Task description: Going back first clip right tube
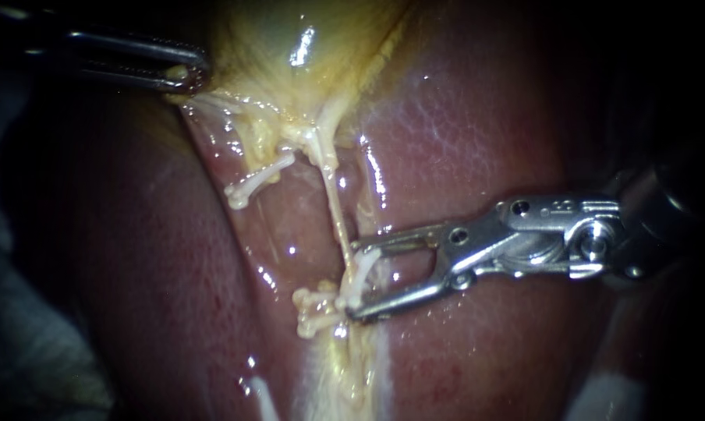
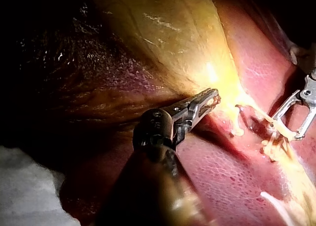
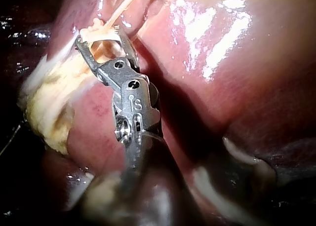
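I judge the step in hand to be the backing-off from the right tube (image 1: pixel 335 206). The right instrument (image 1: pixel 356 278) is standing with its jaws apart, and a white clip (image 1: pixel 366 269) is sitting across the gap at their tips, where the tube is passing (whether it is latched, I cannot tell). The next move is calling for a straight pull back without snagging this thin, pale, taut strand. The left instrument (image 1: pixel 185 76) is clamping the gallbladder (image 1: pixel 274 39) edge.

Silvery right instrument (image 1: pixel 358 279) holds its jaws apart astride a white clip (image 1: pixel 363 273) on the thin pale right tube (image 1: pixel 334 196); dark left instrument (image 1: pixel 187 75) grips yellow gallbladder (image 1: pixel 290 54).
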